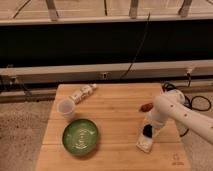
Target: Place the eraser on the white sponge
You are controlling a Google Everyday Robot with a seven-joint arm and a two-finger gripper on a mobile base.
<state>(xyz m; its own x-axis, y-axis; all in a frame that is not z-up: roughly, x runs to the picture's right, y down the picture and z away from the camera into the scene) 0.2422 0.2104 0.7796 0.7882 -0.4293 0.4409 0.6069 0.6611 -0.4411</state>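
The white sponge (143,144) lies flat on the wooden table (115,115) near its front right corner. My white arm (172,107) reaches in from the right and bends down. My gripper (147,131) is right over the far end of the sponge. A small dark thing shows at the gripper's tip, on or just above the sponge. I cannot tell whether it is the eraser or part of the gripper.
A green bowl (80,136) sits at the front left. A translucent white cup (66,108) stands behind it. A small bottle (83,93) lies at the back left. A small brown object (146,106) lies just behind the gripper. A black wall and cables run behind the table.
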